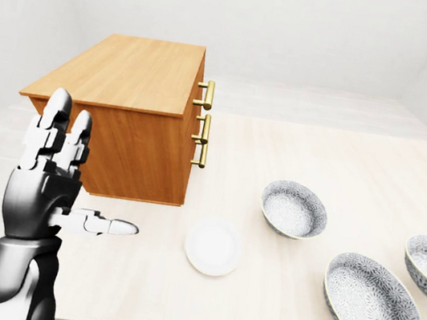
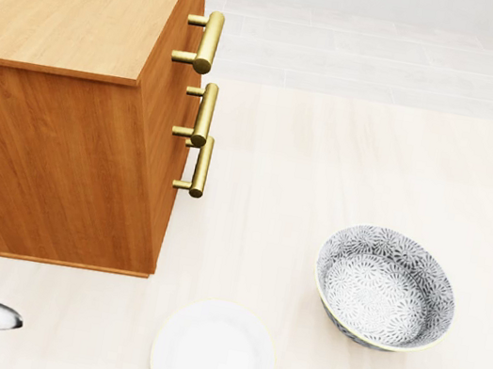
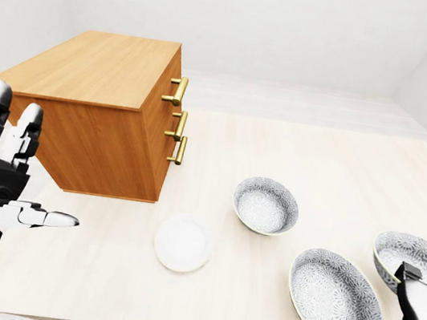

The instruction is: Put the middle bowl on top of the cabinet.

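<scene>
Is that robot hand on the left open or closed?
Open: the left hand is raised, fingers straight, thumb out sideways, holding nothing, beside the cabinet.

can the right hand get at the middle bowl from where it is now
Probably yes. The right hand sits low at the right edge, by the rightmost bowl. The middle bowl lies just left of it on the table, nothing between them.

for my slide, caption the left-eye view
Open left hand raised beside the cabinet; three patterned bowls and a white plate wait.
</scene>
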